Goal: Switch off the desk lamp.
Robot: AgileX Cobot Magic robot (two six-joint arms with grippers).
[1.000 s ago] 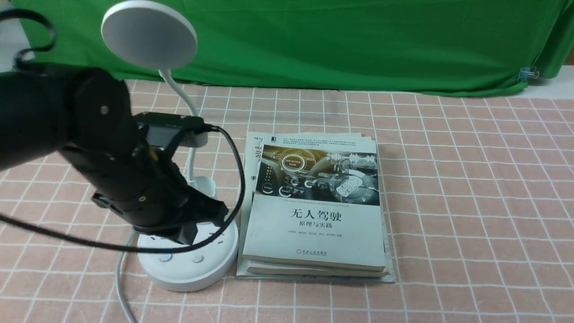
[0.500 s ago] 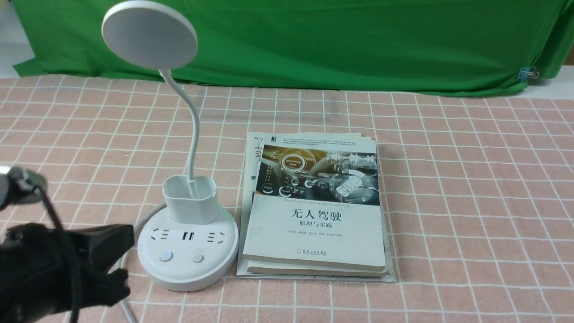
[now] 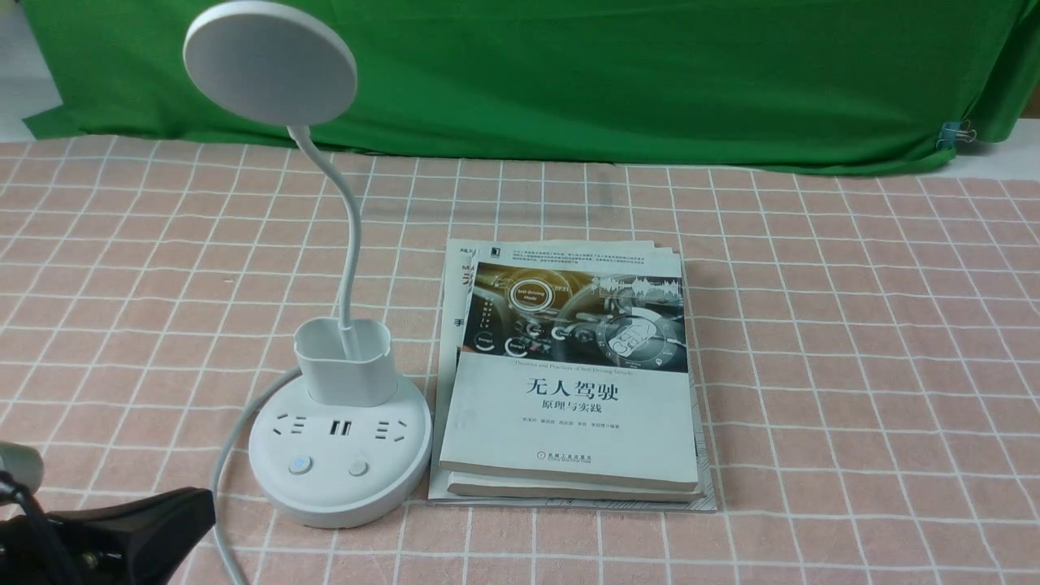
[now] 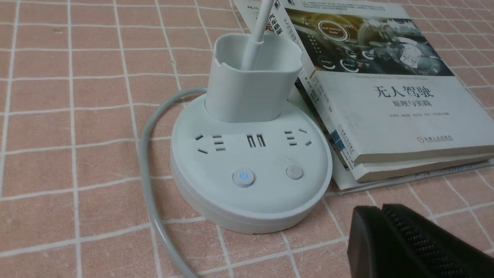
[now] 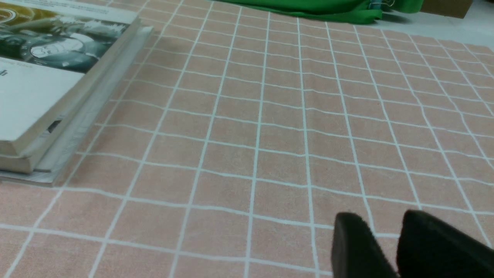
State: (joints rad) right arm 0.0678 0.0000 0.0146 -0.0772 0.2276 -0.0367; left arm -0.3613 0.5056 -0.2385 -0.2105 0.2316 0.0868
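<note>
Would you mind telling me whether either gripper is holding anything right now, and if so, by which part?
Nothing is held. The left gripper is shut and empty, clear of the desk lamp; the right gripper is empty too.

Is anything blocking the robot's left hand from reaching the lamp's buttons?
Nothing visible does. The left hand sits low near the lamp, with only cloth and the flat cord between it and the buttons. The books lie on the lamp's other side.

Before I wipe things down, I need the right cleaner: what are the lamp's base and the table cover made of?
The desk lamp's base looks like matte white moulded plastic: smooth, rounded edges, dull sheen. The checked tablecloth seems woven fabric: faint ripples and a soft, slightly fuzzy surface.
</note>
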